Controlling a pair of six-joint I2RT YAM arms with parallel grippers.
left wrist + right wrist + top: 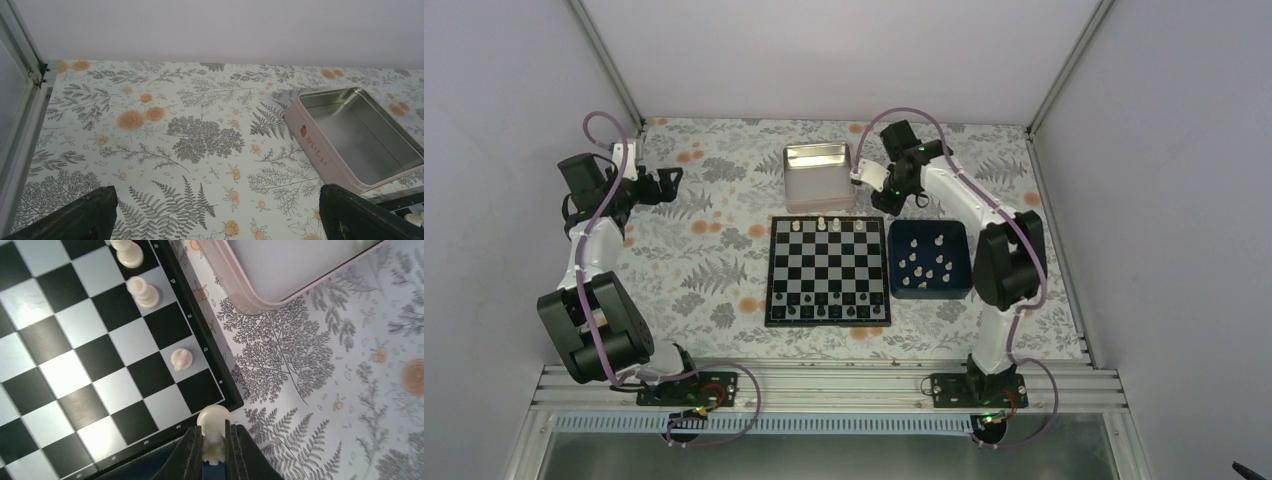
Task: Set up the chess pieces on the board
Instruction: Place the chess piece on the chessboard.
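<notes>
The board (828, 270) lies in the middle of the table, with four cream chess pieces (822, 223) along its far row and dark pieces along its near row. My right gripper (214, 432) is shut on a cream piece (214, 419) with a crenellated top, held just off the board's (75, 365) far right corner. Near it on the board stand a piece (181, 359) and another (142, 291). From above, the right gripper (892, 203) hangs between the tin and the blue tray. My left gripper (217, 192) is open over bare cloth at the far left (669, 185).
A silver tin (817, 178) with nothing in it sits behind the board; its pink wall (320, 150) is right of the left gripper. A dark blue tray (962, 262) holding several cream pieces lies right of the board. Frame posts stand at the back corners.
</notes>
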